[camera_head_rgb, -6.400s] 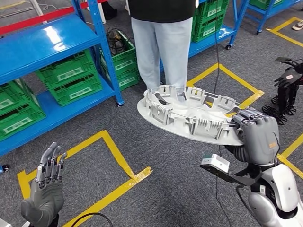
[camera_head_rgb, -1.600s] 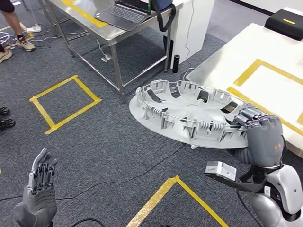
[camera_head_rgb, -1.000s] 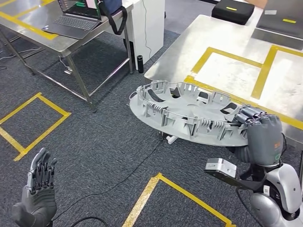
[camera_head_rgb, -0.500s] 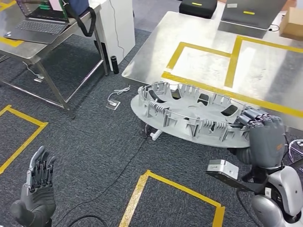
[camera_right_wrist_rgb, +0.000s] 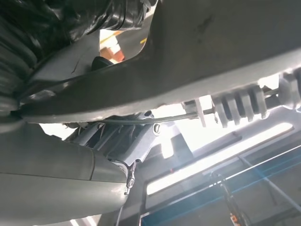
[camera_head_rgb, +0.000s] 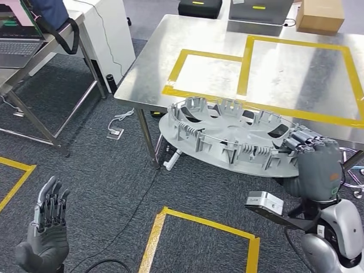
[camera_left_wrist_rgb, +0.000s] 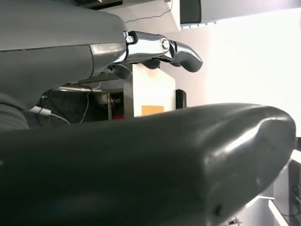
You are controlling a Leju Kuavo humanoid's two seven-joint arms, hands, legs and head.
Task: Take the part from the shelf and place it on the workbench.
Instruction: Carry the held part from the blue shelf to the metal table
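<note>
Part (camera_head_rgb: 227,139), a round grey disc with ribbed clips around its rim, is off the shelf and in the air in the head view, carried roughly level by the right hand (camera_head_rgb: 315,165), whose fingers (camera_head_rgb: 302,138) close over the rim at about 3 o'clock on the disc. The far edge of the disc overlaps the near edge of the metal worktop (camera_head_rgb: 274,68), which carries yellow tape rectangles and fills the picture from 11 to 2 o'clock; whether the disc touches the worktop cannot be told, but it looks held just above and in front of it. At 7 o'clock the left hand (camera_head_rgb: 45,230) is raised over the carpet with its fingers straight and apart, holding nothing. A cardboard box (camera_head_rgb: 319,15) sits at the worktop's far corner near 1 o'clock.

From the left wrist, the left hand's thumb and one straight metal finger are spread with nothing between them.

From the right wrist, the disc's underside and a ribbed clip show, with the right hand's dark fingers pressed against the rim.

By my judgement, the pickup is done and the carry is nearly over; what is left is to bring the disc fully over the worktop, lower it flat and let go.
</note>
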